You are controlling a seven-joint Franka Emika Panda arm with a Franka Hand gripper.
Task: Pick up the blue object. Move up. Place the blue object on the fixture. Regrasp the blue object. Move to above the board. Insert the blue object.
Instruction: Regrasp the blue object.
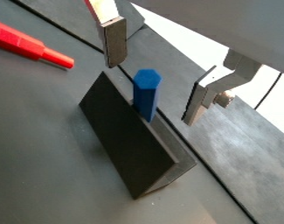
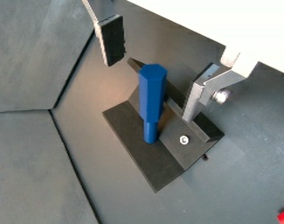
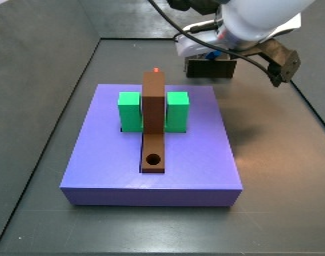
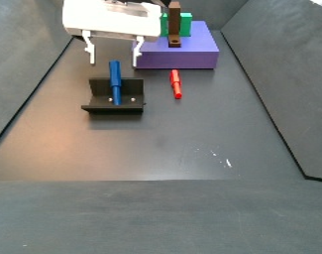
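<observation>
I see the pincer (image 2: 158, 66) just above the fixture, its flat silver fingers (image 1: 114, 42) spread apart and gripping nothing. The short bright-blue cylindrical peg (image 2: 151, 101) stands leaning in the dark olive-grey box-like fixture (image 4: 113, 99), between the two fingers but touching neither. A red peg (image 4: 175, 83) lies on the dark bench (image 4: 190, 139) beside the fixture. The lavender-purple slab board (image 3: 158, 160) carries its green blocks (image 3: 130, 110) and brown holed bar (image 3: 153, 120).

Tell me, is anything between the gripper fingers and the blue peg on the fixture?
Nothing visible. The gripper is open, and the peg leans on the fixture in the clear gap between the fingers.
</observation>
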